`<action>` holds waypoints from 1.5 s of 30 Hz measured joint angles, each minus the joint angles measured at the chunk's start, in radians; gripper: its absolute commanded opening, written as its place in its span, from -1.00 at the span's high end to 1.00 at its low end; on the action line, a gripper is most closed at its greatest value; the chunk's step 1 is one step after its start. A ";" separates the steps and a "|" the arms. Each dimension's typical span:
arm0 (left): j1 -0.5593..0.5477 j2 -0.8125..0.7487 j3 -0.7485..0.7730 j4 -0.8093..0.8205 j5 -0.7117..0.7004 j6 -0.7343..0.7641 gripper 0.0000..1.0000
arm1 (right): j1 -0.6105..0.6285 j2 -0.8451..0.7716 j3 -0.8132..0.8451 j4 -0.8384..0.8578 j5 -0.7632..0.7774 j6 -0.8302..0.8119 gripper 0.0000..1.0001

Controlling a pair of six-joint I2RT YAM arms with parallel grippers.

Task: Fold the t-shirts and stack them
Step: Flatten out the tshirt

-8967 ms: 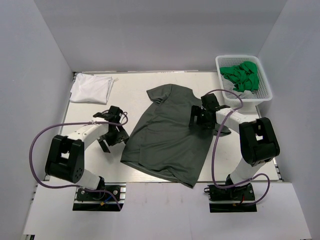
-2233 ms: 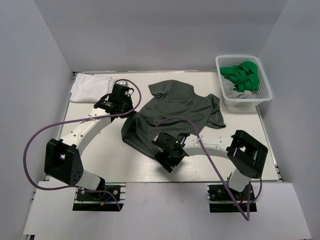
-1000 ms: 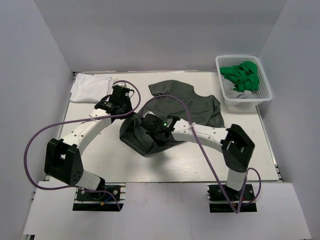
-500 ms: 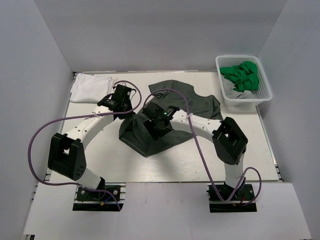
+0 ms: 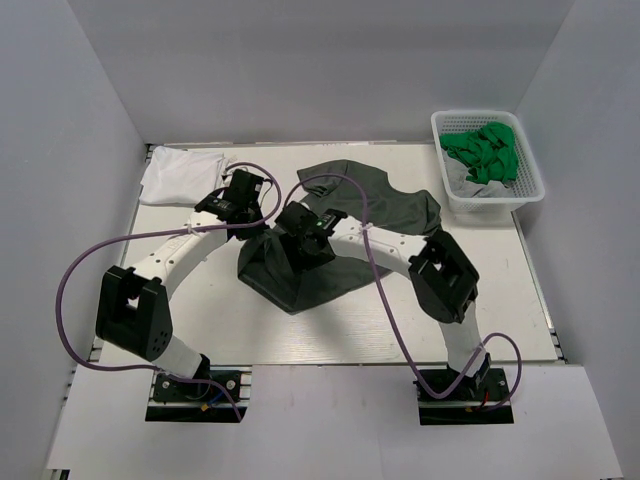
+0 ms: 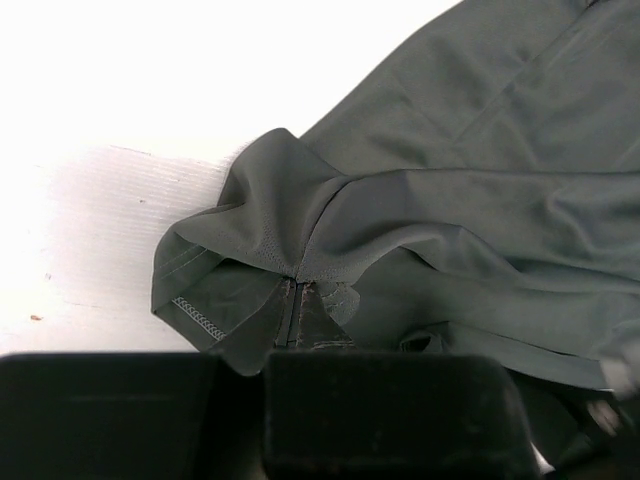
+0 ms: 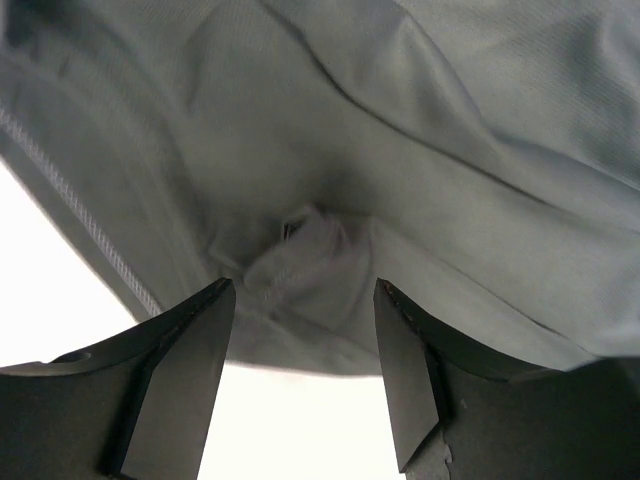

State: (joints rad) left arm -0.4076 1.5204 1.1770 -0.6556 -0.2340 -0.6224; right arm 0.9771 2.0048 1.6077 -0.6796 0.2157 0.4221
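Note:
The dark olive-grey t-shirt (image 5: 330, 225) lies bunched in the middle of the table, its lower part doubled over toward the left. My left gripper (image 5: 251, 224) is shut on a fold of it at its left edge. In the left wrist view the fingertips (image 6: 305, 300) pinch the cloth (image 6: 480, 150) where a stitched hem curls. My right gripper (image 5: 297, 238) stands open just above the same shirt. In the right wrist view its jaws (image 7: 305, 290) stand apart with crumpled cloth (image 7: 450, 200) beyond them and nothing gripped. The white t-shirt (image 5: 183, 175) lies folded at the back left corner.
A white mesh basket (image 5: 438, 120) with green cloth (image 5: 485, 150) in it stands at the back right. Grey walls close the table on three sides. Purple cables loop from both arms over the table. Bare tabletop (image 5: 480, 290) shows to the right of the shirt.
My right gripper closed partway and slid left over the olive shirt. The shirt's near part now lies folded up. The left gripper shut on its fold.

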 measured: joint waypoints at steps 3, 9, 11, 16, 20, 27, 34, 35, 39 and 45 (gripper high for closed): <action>0.000 0.000 0.000 -0.004 -0.009 -0.007 1.00 | 0.003 0.038 0.010 -0.002 0.026 0.024 -0.26; 0.001 0.000 0.000 -0.006 -0.018 -0.015 1.00 | 0.008 0.103 0.043 -0.029 0.053 0.046 -0.20; 0.001 0.000 0.000 -0.007 -0.019 -0.016 1.00 | 0.008 0.112 0.045 -0.038 0.063 0.047 -0.12; 0.001 0.000 0.000 -0.018 -0.020 -0.019 1.00 | 0.008 0.108 0.035 -0.082 0.085 0.050 -0.01; 0.006 0.000 0.000 -0.018 -0.021 -0.021 1.00 | 0.006 0.042 -0.059 -0.113 0.108 0.071 0.80; 0.012 0.000 0.000 -0.018 -0.026 -0.022 1.00 | 0.006 -0.121 -0.195 -0.169 0.106 0.106 1.00; 0.012 -0.005 0.000 -0.019 -0.026 -0.022 1.00 | 0.005 -0.300 -0.297 -0.169 0.038 0.041 1.00; 0.012 -0.009 0.000 -0.022 -0.026 -0.022 1.00 | 0.002 -0.334 -0.297 -0.167 0.042 0.026 1.00; 0.012 -0.045 0.014 -0.045 -0.029 -0.026 1.00 | -0.022 -0.474 -0.236 -0.219 0.107 -0.008 1.00; 0.012 -0.090 0.189 -0.093 -0.119 -0.031 1.00 | -0.120 -0.543 -0.064 -0.261 0.319 -0.026 1.00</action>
State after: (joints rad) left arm -0.3954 1.4300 1.3659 -0.7486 -0.3531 -0.6529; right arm 0.8570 1.4620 1.5436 -0.9409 0.5343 0.3958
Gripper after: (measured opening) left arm 0.024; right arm 0.011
